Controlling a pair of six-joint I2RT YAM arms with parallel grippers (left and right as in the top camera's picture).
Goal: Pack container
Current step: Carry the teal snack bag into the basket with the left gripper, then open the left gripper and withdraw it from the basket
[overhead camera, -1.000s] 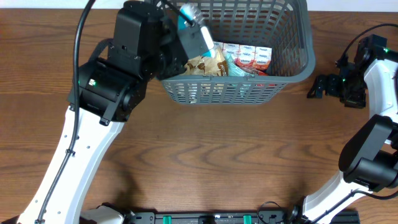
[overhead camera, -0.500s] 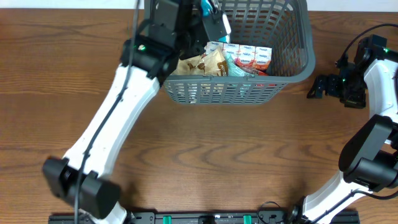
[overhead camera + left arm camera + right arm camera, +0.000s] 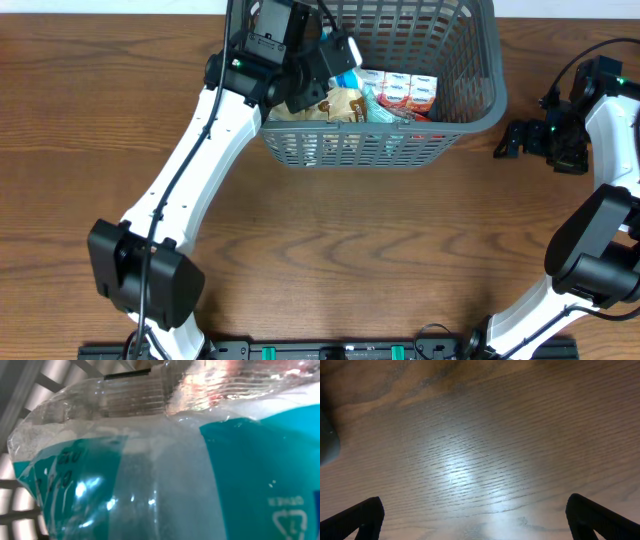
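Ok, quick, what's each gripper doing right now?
Left gripper: closed on a teal-and-clear packet, over the container.
Right gripper: open, empty, above the table.

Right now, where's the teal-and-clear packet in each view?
Overhead: teal-and-clear packet in the left gripper, over the container's left half.
Left wrist: the packet fills the frame.
Right wrist: not in it; just table and the container's edge at far left.
Shared landmark: container's slotted wall, front edge overhead, top left in left wrist.

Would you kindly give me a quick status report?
Left hand shut on teal packet, over basket. Right hand open over table. Nothing in the way.
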